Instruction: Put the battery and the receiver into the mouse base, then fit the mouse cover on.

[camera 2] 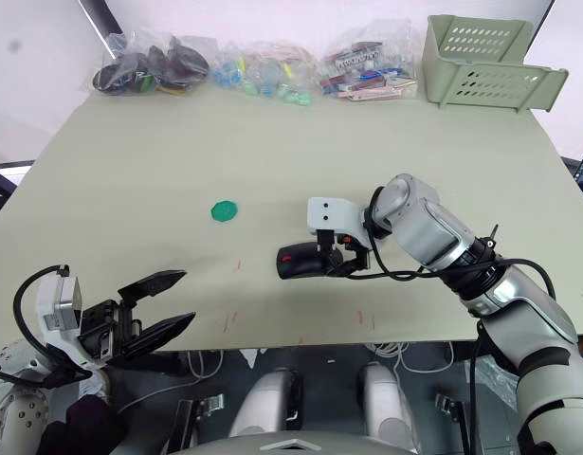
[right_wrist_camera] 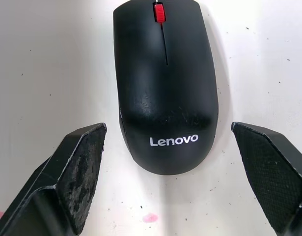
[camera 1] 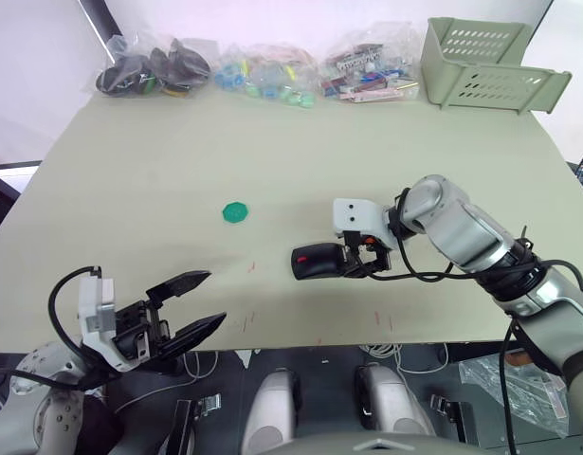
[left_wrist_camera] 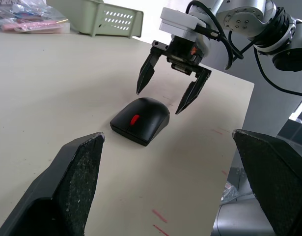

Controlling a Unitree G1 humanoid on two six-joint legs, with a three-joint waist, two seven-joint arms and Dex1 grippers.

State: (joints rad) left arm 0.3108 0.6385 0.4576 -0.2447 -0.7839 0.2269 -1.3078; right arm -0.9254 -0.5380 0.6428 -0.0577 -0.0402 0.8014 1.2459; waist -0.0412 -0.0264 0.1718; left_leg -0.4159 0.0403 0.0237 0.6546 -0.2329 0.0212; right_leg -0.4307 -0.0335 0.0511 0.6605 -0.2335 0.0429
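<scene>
1. You are looking at a mouse that appears fully assembled: the mouse cover (right_wrist_camera: 165, 98) sits on the mouse base (left_wrist_camera: 137, 136), with only the red scroll wheel (right_wrist_camera: 159, 12) poking through the top. It lies a little right of centre in the left eye view, low on the table (camera 1: 177, 161).
2. Judged from that, the cover step looks done, but your right gripper has still to close on the mouse.
3. Your right gripper (left_wrist_camera: 169, 92) hangs just above the mouse's rear end, fingers spread wide and touching nothing.
4. Your left gripper (camera 1: 198, 305) is at the lower left of the left eye view, well apart from the mouse, also spread and empty.
5. You cannot confirm the battery or the receiver: any compartment is hidden under the cover.
6. Whether the cover is clicked fully home is hard to make out; the seam shows no clear gap in the left wrist view.
7. The green disc (camera 1: 235, 211) lies left of the mouse, apart from it.
</scene>
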